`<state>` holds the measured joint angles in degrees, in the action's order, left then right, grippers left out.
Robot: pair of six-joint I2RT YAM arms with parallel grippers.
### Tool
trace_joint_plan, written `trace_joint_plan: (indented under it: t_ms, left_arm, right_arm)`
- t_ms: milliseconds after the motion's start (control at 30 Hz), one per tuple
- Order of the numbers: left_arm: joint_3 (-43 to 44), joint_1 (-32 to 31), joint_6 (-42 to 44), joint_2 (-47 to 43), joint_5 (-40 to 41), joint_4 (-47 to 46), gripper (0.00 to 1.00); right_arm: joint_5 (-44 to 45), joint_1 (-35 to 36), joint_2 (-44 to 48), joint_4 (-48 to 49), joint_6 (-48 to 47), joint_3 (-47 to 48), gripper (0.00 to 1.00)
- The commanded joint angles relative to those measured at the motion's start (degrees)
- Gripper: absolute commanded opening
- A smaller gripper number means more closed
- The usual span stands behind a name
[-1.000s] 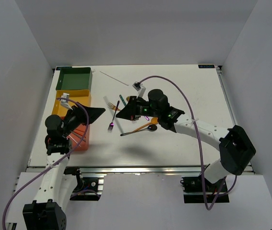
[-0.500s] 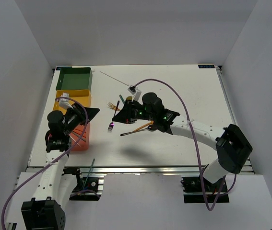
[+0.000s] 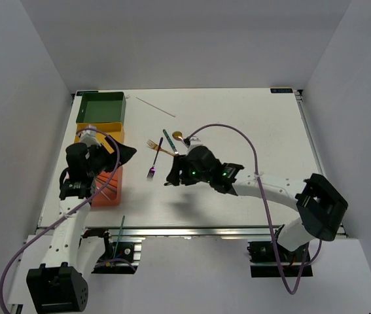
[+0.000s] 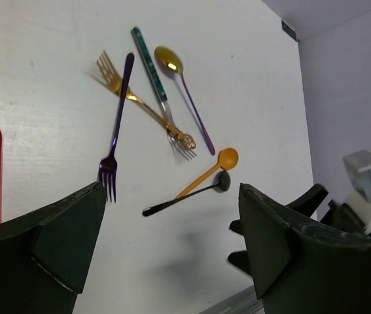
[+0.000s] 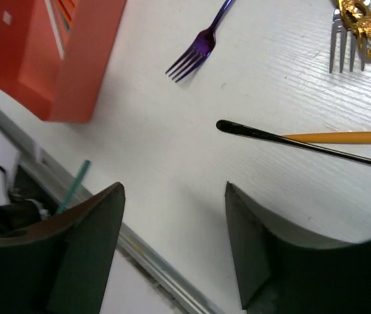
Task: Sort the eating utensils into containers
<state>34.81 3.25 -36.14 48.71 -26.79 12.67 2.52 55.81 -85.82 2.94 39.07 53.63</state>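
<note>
- The left gripper (image 4: 165, 255) hangs above the table (image 3: 250, 124) at about 9 o'clock from its middle, over the inner edge of the orange-red tray (image 3: 105, 186); its jaws stand wide apart with nothing between them.
- The right gripper (image 5: 172, 242) sits near the table's centre, its jaws apart and empty, well above the table.
- Three trays line the left side: the dark green tray (image 3: 100, 106) at 12 o'clock of the row, the yellow tray (image 3: 104, 129) in the middle, largely under the left arm, and the orange-red one at 6 o'clock, nearest the front edge.
- The purple fork (image 4: 114, 134) lies loose on the table, tines toward the front edge, just right of the trays.
- At 2 o'clock from the purple fork, a gold fork (image 4: 139, 104), a teal-handled fork (image 4: 156, 82) and a gold-bowled spoon with a purple handle (image 4: 182, 91) lie in a cluster, the gold fork crossing under the purple one's handle.
- An orange spoon (image 4: 211, 171) and a black spoon (image 4: 185, 196) lie side by side, touching near their bowls, right under the right gripper.
- A thin pale stick, perhaps a chopstick (image 3: 154, 106), lies alone at 3 o'clock from the green tray.
- A teal stick (image 3: 117, 237) lies off the front edge of the table, on the frame below.
</note>
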Motion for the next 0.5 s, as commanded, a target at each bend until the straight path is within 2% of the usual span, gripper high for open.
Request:
trace_joint_plan:
  t_ms: [0, 33, 100, 233, 300, 433, 467]
  left_arm:
    - [4.1, -0.1, 4.9, -1.9, 0.3, 3.2, 0.91]
    - [4.7, -0.1, 5.2, -2.0, 0.9, 3.7, 0.91]
    - [4.9, -0.1, 5.4, -3.1, 1.9, 5.0, 0.91]
    - [5.7, -0.1, 6.3, -5.4, 11.7, 9.0, 0.95]
    - [5.9, -0.1, 6.2, -7.6, 16.5, 11.1, 0.98]
    - [6.5, 0.0, 5.1, -11.5, 28.1, 13.7, 0.98]
    - [6.7, -0.1, 5.3, -12.1, 28.6, 14.0, 0.98]
  right_arm:
    - [13.5, 7.4, -3.1, -9.0, 0.7, 6.1, 0.71]
    - [16.2, 8.6, -5.0, -10.7, 3.0, 7.6, 0.72]
    - [20.7, 12.5, -6.1, -11.8, 8.4, 8.0, 0.89]
    - [26.2, 19.1, -10.5, -12.9, 16.5, 11.1, 0.89]
    - [28.3, 22.7, -12.9, -15.1, 19.8, 15.6, 0.89]
    - [30.3, 27.9, -20.7, -21.5, 23.6, 27.7, 0.89]
    - [30.7, 27.9, -21.8, -23.3, 24.7, 27.8, 0.89]
